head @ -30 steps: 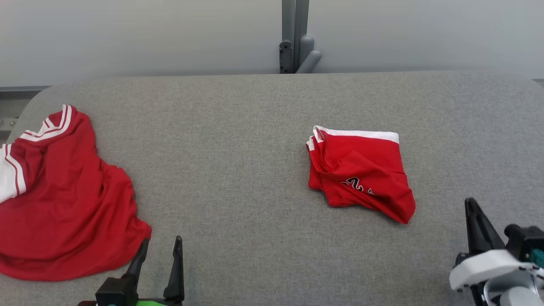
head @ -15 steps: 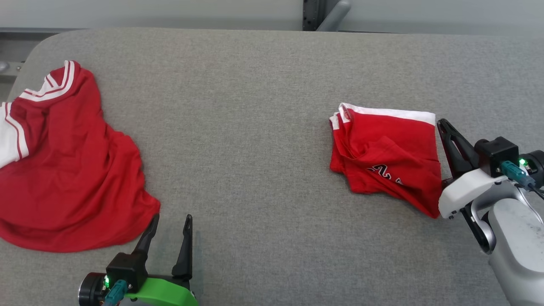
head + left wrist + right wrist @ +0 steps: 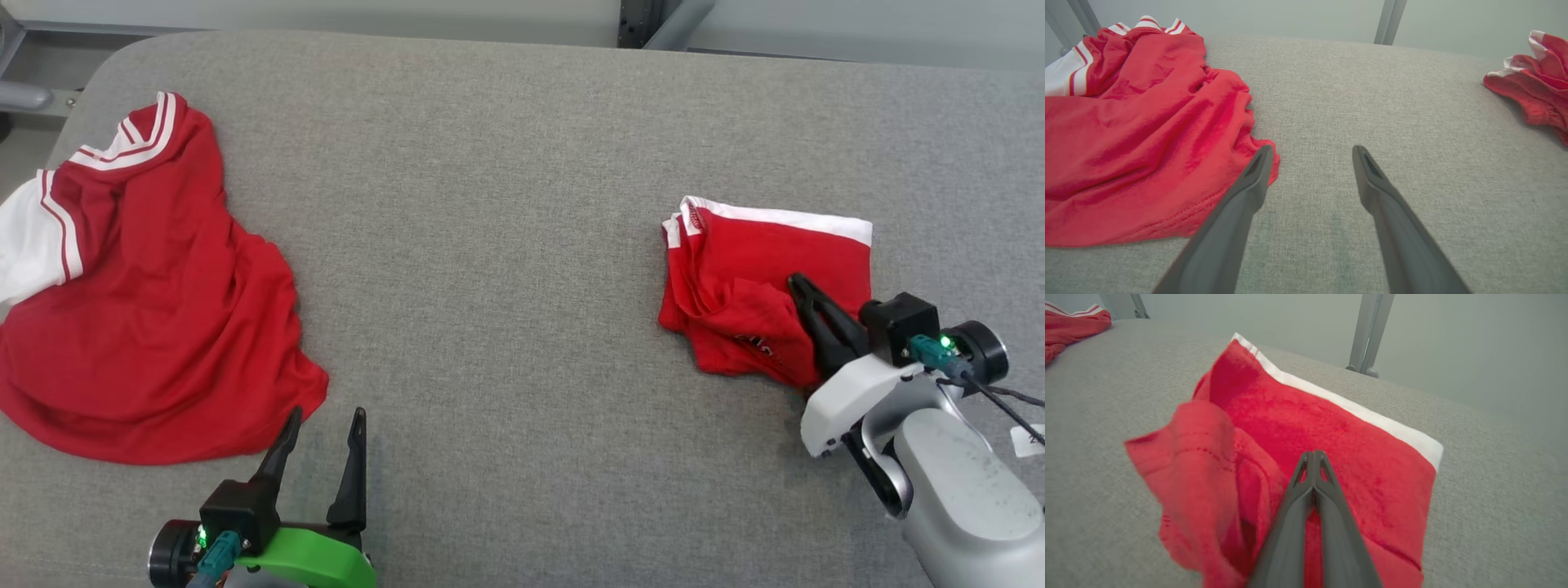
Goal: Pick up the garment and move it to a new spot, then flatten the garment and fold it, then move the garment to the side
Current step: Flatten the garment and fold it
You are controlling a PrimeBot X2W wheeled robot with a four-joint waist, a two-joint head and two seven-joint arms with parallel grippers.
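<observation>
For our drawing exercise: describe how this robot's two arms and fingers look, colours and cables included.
Left gripper: two long, dark, tapering fingers on a black block, bright green wrist shell, teal plug with a green light. Right gripper: same fingers and block, white wrist shell, speckled silver-grey forearm, teal plug, green light, thin black cable.

Lower left, the left gripper has dark fingers on a green mount; lower right, the right gripper has a white mount, teal plug, grey forearm.
</observation>
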